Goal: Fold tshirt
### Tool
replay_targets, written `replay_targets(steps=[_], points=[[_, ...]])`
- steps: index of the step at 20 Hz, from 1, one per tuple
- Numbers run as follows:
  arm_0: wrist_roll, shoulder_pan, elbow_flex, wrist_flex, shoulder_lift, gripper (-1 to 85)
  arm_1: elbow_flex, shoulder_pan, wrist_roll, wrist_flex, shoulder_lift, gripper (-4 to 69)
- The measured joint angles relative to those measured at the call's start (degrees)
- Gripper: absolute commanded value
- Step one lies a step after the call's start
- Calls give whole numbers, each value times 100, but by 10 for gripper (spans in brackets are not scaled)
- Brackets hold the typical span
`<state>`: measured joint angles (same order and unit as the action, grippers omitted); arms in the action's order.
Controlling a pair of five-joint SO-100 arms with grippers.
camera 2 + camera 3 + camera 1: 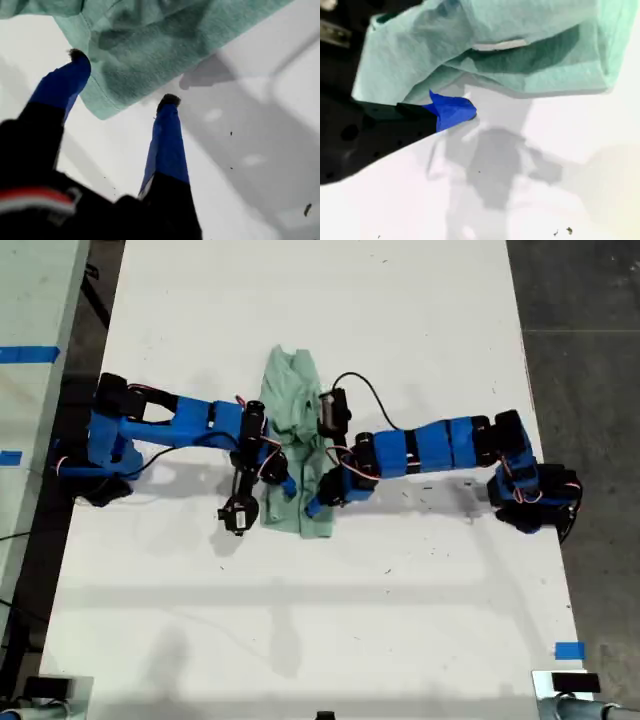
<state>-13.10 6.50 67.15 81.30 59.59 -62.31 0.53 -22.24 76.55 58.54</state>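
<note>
Cloth is lying bunched into a narrow strip in the exterior view: the tshirt [295, 410] is sitting about midway between the long edges of the bench [400, 620], with a blue arm reaching in from each long edge. The arm from the exterior view's left is hanging over the strip, and the arm from the exterior view's right is pushing a blue tip into the hem end. In the first wrist view, my first pincer [122, 77] is standing spread and gripping nothing, with a corner of the tshirt [165, 40] lying between its fingertips [75, 62]. In the second wrist view, the tshirt [495, 30] is hanging raised above its own shadow and draping over my second pincer [452, 107]. Only one blue finger is showing under the fold, so I cannot tell whether that pincer is pinching the cloth. The sides are looking already gathered in, so I am judging the lengthwise fold to be the step in hand. The next move is calling for both pincers to be gripping the hem end firmly, then carrying it together over toward the collar end.
</note>
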Motion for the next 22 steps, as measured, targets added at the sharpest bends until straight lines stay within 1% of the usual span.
replay_targets(steps=[2,5,6,7,8,9,14,16,19,22], points=[[18,0,-422,0,-589,211,220,-9,53,-53,-396,235],[105,0,-1046,79,-1072,141,791,-88,237,-44,-976,126],[132,0,-1230,88,-1204,112,1037,-132,308,-44,-1151,72],[167,0,-1415,105,-1327,65,1230,-167,352,-44,-1292,18],[237,0,-1547,97,-1433,23,1406,-193,457,-62,-1406,-4],[246,0,-1617,88,-1503,1,1450,-220,492,-158,-1459,-17],[413,299,-1925,88,-1547,0,1433,-369,545,-149,-1415,-17],[439,501,-1942,97,-1494,0,1345,-457,536,-9,-1292,-17],[519,1055,-2057,325,-1371,0,1310,-817,527,404,-949,-17],[976,1740,-2188,545,-1020,0,1310,-1397,721,615,-457,-17]])
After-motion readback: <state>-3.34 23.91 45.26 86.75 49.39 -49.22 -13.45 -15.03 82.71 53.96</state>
